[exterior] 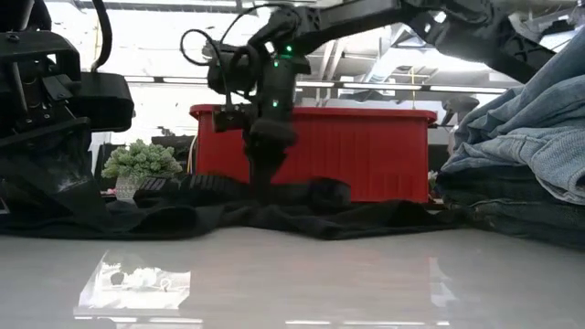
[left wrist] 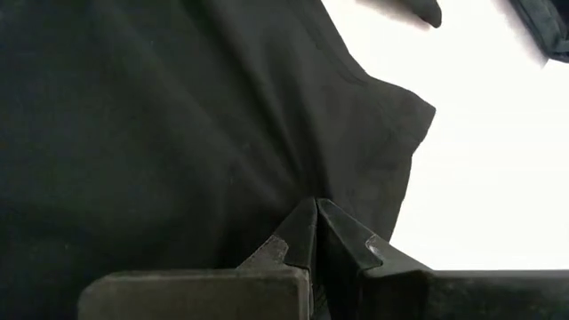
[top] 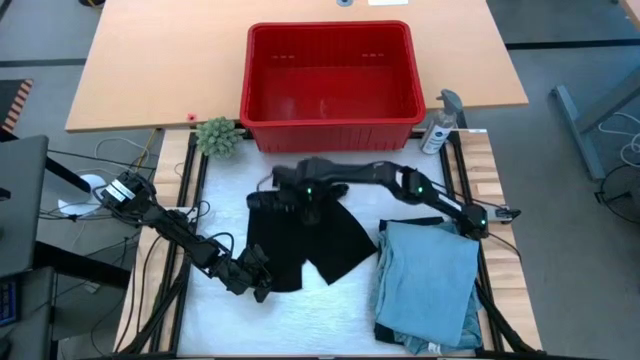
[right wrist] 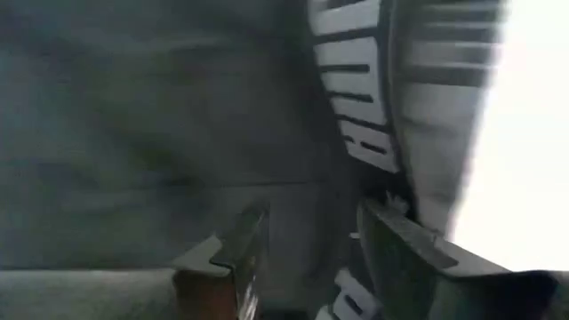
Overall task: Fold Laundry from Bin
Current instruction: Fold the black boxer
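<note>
A black garment (top: 300, 240) lies spread flat on the white table, its banded edge with white lettering (right wrist: 356, 133) toward the far side. My left gripper (top: 258, 283) is shut on the garment's near left part. My right gripper (top: 305, 200) points down over the banded far edge. It is open, with one finger (right wrist: 236, 258) on each side of the band. The red bin (top: 330, 125) stands beyond the garment, and nothing shows inside it. My left gripper pinches the black cloth (left wrist: 307, 191) between its two fingertips (left wrist: 333, 236), a little in from the garment's near left edge. It comes slanting down from the table's left side. Creases fan out from the tips, and the cloth lies on the table. My right gripper straddles the lettered band from above; whether it touches the band I cannot tell.
A folded stack of light blue denim (top: 430, 285) lies at the right of the table. A small green plant (top: 217, 137) stands left of the bin and a spray bottle (top: 440, 125) right of it. Cables run along the left edge.
</note>
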